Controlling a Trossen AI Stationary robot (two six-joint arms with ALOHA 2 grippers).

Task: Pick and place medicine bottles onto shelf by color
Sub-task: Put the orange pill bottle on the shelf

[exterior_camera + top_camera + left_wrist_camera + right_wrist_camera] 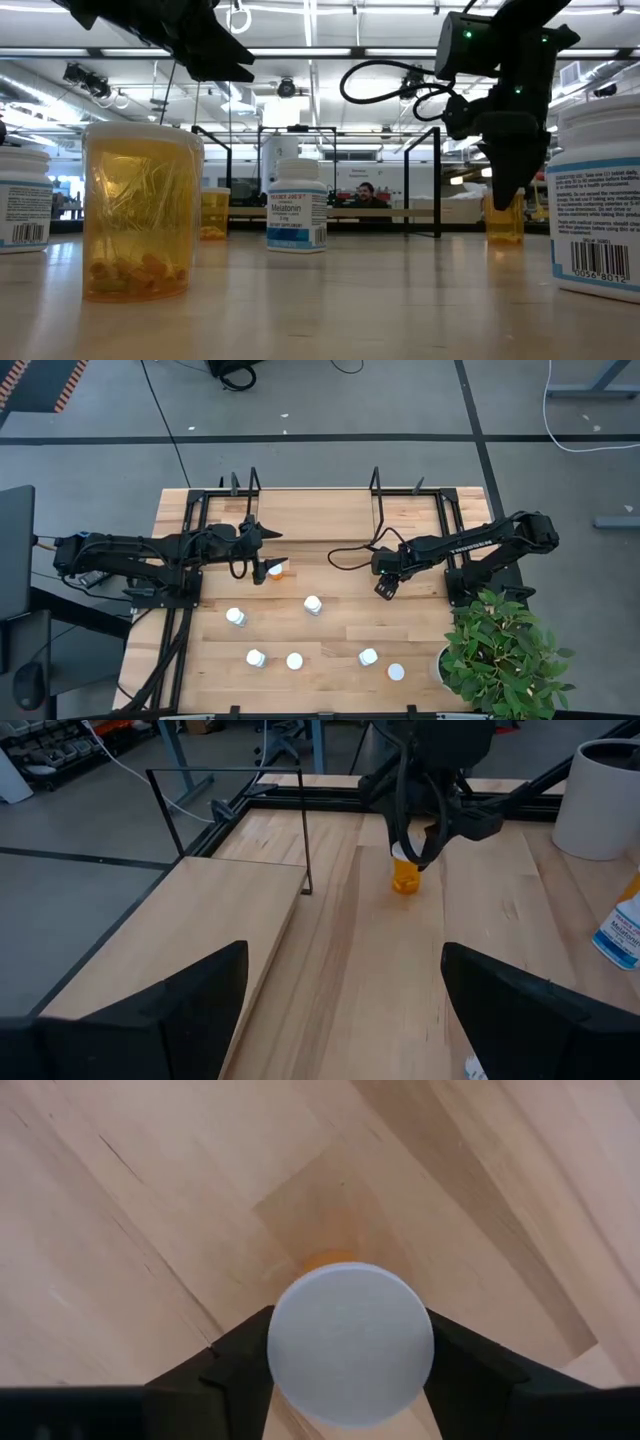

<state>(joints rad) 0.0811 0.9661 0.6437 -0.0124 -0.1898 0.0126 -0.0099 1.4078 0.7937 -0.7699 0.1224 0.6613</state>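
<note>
right hand (350, 1380): grasping orange bottle (350, 1342) | left hand (345, 1010): released | front orange bottle (137, 212): pills inside

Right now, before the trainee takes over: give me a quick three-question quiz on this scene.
1. True or false: a medicine bottle already stands on the shelf.
2. The right gripper is down over a white-capped bottle on the table. What colour is its body? A orange, B white, C blue.
3. Fill in: the left gripper, hovering beside the shelf, is ____ and holds nothing.

Key: 1 false; 2 A; 3 open.
</note>
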